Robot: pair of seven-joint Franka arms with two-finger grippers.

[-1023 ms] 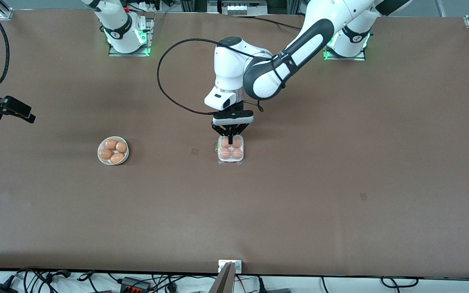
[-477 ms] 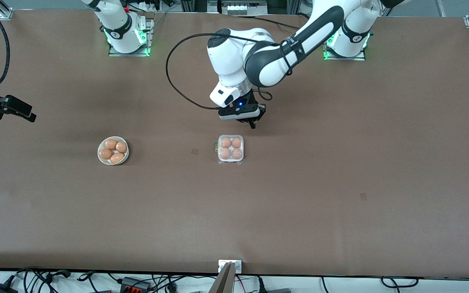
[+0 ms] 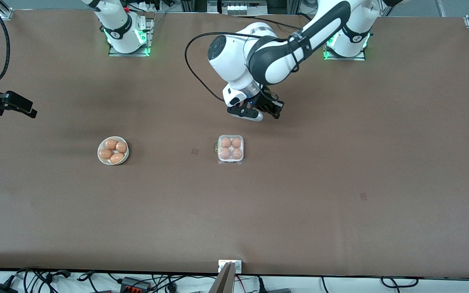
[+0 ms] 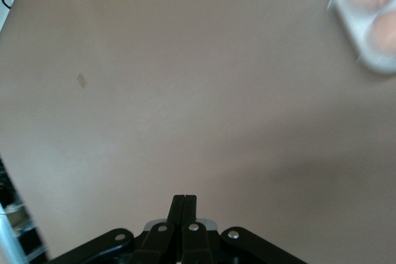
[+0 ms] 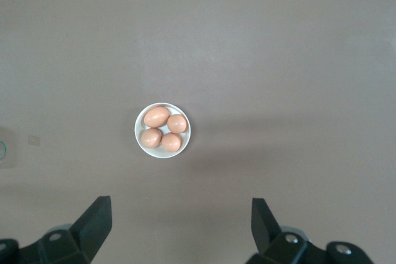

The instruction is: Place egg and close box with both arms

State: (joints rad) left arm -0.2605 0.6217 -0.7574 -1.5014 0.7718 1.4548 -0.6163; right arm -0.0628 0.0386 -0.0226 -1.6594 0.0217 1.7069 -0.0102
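The box [image 3: 230, 149] sits mid-table, a white tray with an egg in each of its four cells and the clear lid lying flat over them. All four eggs show through the lid. My left gripper [image 3: 275, 112] is shut and empty, up in the air over bare table, off the box toward the left arm's base. In the left wrist view the shut fingertips [image 4: 184, 200] point at bare table and the box [image 4: 371, 20] is at the frame's corner. My right gripper [image 3: 30, 111] hangs open and empty at the right arm's end of the table.
A round white bowl [image 3: 113, 151] with several eggs stands toward the right arm's end, level with the box. It also shows in the right wrist view [image 5: 163, 130], past the open right gripper [image 5: 179, 217]. A small dark mark [image 3: 195, 151] lies beside the box.
My left gripper was pressing on the box lid. It has lifted off and swung away toward the left arm's base, staying shut. The right gripper has barely moved.
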